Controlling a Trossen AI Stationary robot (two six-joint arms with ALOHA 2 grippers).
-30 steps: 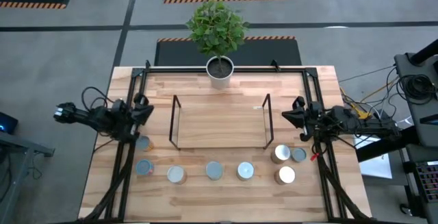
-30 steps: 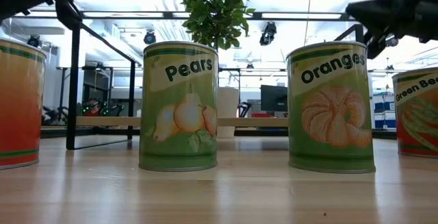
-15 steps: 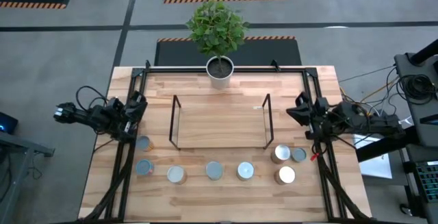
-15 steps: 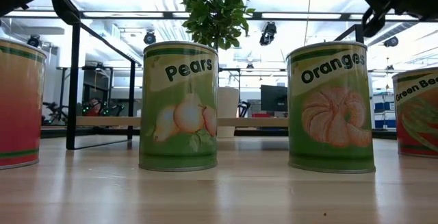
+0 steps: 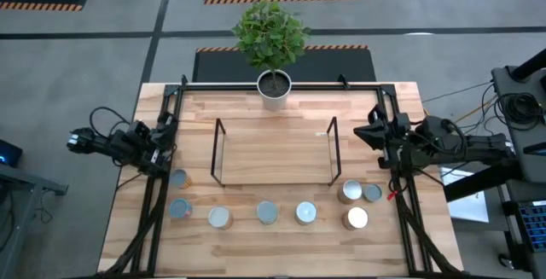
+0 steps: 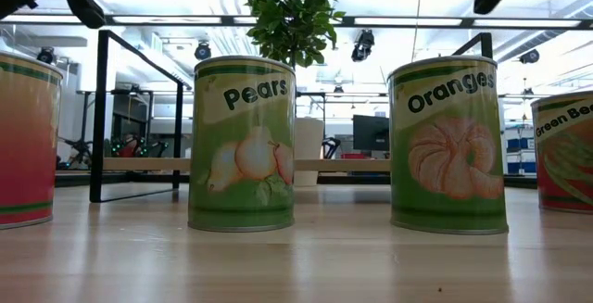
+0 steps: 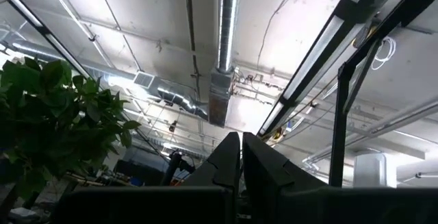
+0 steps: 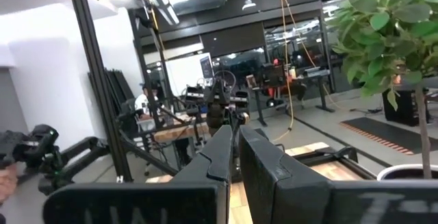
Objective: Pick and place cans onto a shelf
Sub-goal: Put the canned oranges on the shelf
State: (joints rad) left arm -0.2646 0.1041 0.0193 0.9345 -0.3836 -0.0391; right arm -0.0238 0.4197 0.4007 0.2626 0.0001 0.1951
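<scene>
- My left gripper sits at the left edge of the table, over the black frame rail, fingers pressed together, holding nothing.
- Left wrist view: my two dark fingers meet tip to tip and point up at ceiling ducts; leaves of the plant show to one side.
- My right gripper mirrors it at the right edge, fingers also pressed together, empty.
- Right wrist view: fingers closed, looking across the room; the other arm shows farther off.
- Both grippers are well apart from the cans and off the table surface; in the low view they only clip the upper corners.
- Shelf stands mid-table between my two arms, wood board bare, black wire end frames upright.
- Eight cans, all upright on the table near of the shelf, none on it.
- Left pair: one can just beside the left rail, another nearer.
- Near row, left to right: can, can, white-topped can.
- Right cluster: cans and side by side, can nearer.
- Low view reads labels: Pears can, Oranges can, a red-orange can at left, a Green Beans can at right, partly cut off.
- White plant pot sits at the far edge, centre.
</scene>
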